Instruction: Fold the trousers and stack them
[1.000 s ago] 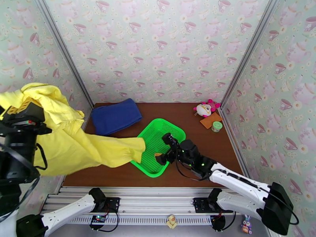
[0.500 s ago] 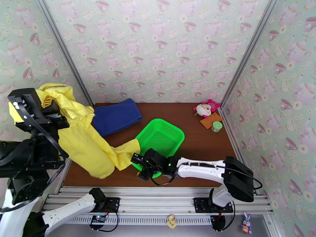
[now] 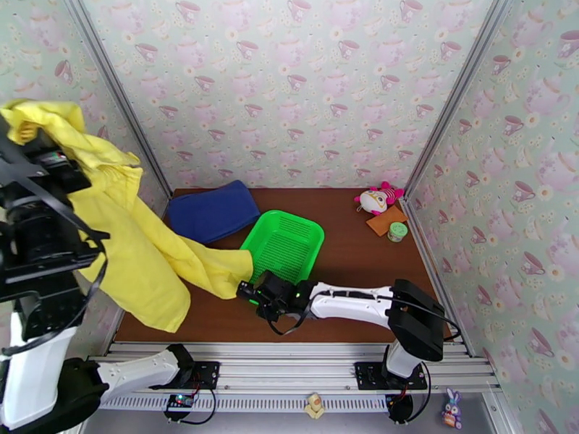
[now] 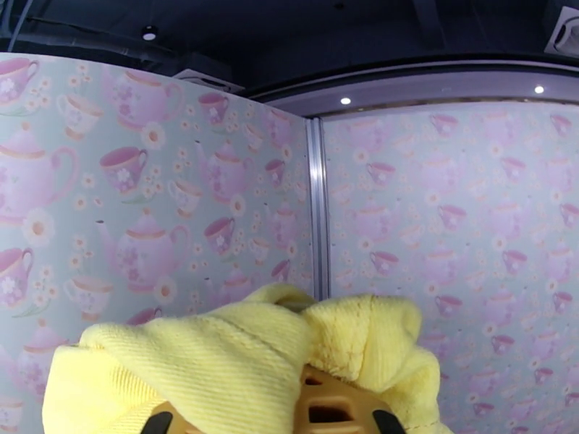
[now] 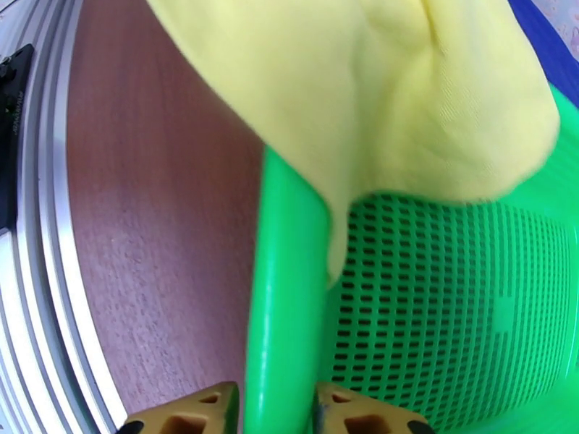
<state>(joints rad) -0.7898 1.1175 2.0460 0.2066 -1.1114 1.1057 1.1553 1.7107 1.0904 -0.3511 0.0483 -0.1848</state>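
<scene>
— At the table's near edge, what has the right gripper (image 5: 273,390) got?
— Its jaws stand narrow round the rim of the green basket (image 5: 434,320), one finger on each side. It seems to be pinching plastic, not cloth. A leg end of the trousers (image 3: 137,262) lies draped over that rim just ahead of it.
— And the rest of them?
— They hang off to the left, bunched high in the left gripper (image 4: 318,410), which is clamped on a wad of the yellow cloth. Farther back lies the dark blue cloth (image 3: 212,211).
— How would they handle?
— Probably light, limp and sagging, with nothing stiff to push against. The hem on the rim looks like the place to pinch, so the leg can be stretched flat.
</scene>
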